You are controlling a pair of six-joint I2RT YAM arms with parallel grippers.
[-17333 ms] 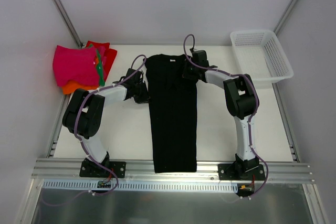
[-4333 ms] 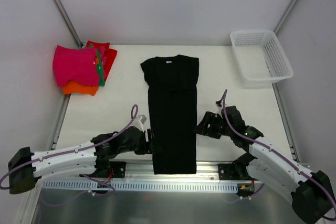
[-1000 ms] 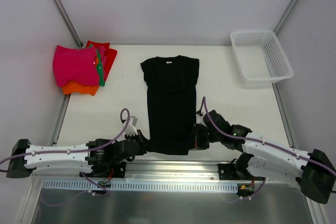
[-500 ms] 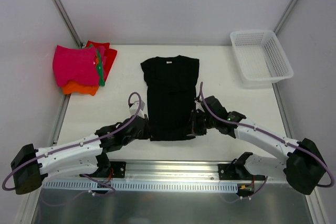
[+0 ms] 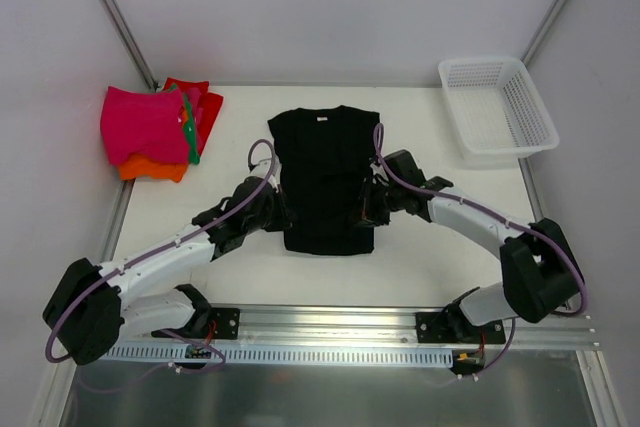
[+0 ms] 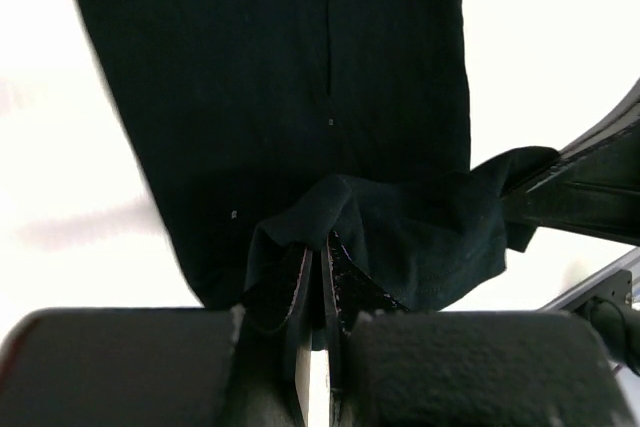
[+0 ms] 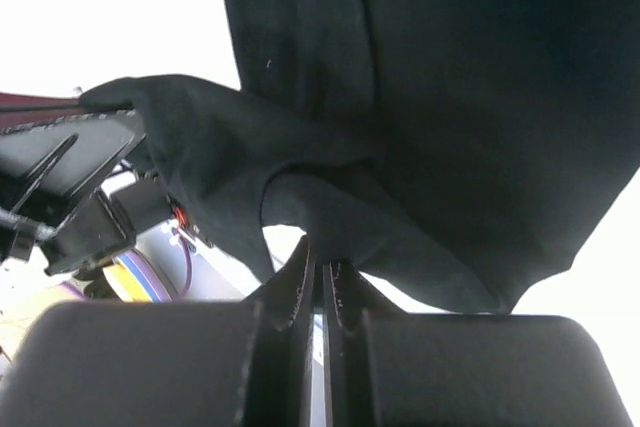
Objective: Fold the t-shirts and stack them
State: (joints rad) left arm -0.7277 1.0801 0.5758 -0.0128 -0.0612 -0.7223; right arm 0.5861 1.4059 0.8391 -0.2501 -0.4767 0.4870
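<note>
A black t-shirt (image 5: 328, 162) lies in the middle of the table, collar and white neck label at the far end. Its near part is doubled up, with the hem lifted over the body. My left gripper (image 5: 283, 214) is shut on the hem's left corner, and the pinched cloth bunches at its tips (image 6: 322, 247). My right gripper (image 5: 366, 209) is shut on the right corner (image 7: 322, 269). Between them the lifted hem sags above the flat black t-shirt (image 6: 280, 67) (image 7: 480, 77). Folded t-shirts (image 5: 152, 127) in pink, orange, red and green are stacked at the far left.
A white mesh basket (image 5: 497, 107) stands at the far right corner. The metal rail (image 5: 330, 322) with both arm bases runs along the near edge. Grey walls close in the table's far and side edges.
Both grippers have moved away from the near edge toward the collar, carrying the hem with them. The black shirt's near end has pulled back from the rail and now looks shorter.
</note>
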